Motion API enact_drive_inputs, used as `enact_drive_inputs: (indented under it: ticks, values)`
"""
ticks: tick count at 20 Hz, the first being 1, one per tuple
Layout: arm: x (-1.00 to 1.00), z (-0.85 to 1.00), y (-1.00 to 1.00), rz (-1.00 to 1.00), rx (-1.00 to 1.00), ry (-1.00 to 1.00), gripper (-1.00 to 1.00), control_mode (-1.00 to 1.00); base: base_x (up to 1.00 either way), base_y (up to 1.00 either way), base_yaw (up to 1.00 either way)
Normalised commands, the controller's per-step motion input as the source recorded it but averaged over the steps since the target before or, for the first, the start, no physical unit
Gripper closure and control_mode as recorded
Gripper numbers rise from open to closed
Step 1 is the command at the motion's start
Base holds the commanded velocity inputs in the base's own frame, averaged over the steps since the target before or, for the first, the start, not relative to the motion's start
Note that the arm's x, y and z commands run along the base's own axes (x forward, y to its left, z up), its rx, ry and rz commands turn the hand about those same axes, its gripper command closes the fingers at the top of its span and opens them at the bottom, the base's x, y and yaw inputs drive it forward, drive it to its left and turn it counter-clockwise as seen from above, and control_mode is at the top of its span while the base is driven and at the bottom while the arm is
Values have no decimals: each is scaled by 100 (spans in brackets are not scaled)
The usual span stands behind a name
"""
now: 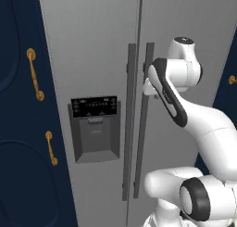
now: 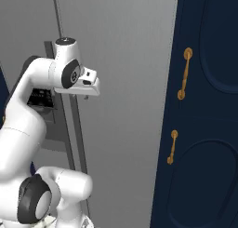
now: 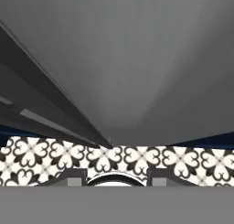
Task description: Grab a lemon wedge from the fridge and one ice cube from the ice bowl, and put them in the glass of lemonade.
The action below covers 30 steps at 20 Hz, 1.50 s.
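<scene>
The grey two-door fridge (image 1: 92, 45) stands shut right in front of me, its two long dark bar handles side by side at the door seam. My gripper (image 2: 86, 97) hangs close to the right door's handle (image 1: 144, 129), about a third of the way down it, pointing downward. In the hand view the gripper (image 3: 116, 177) looks down the fridge door (image 3: 137, 58) with its fingertips (image 3: 75, 175) wide apart and nothing between them. It is open. The lemon wedge, the ice bowl and the glass of lemonade are out of view.
The black-panelled dispenser (image 1: 95, 129) is set into the left door. Navy cabinets with gold handles flank the fridge on the left (image 1: 18, 129) and on the right (image 2: 204, 129). Black-and-white patterned floor tiles (image 3: 183, 161) lie below.
</scene>
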Motion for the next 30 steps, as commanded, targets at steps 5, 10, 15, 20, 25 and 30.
enact_drive_inputs:
  ticks: [5,10,15,20,25,30]
  values:
    - [-54,-2,-2,0,0,0,-100,-100,0,0,0]
    - [-80,-10,-11,-3,0,0,-100,-100,0,0,0]
    - [-24,-13,0,0,0,4,-100,-100,0,0,0]
    - [0,0,0,0,0,0,-100,100,-31,0,5]
    - [0,0,0,0,0,0,-100,100,-92,0,25]
    - [0,0,0,0,0,0,-100,100,-33,26,51]
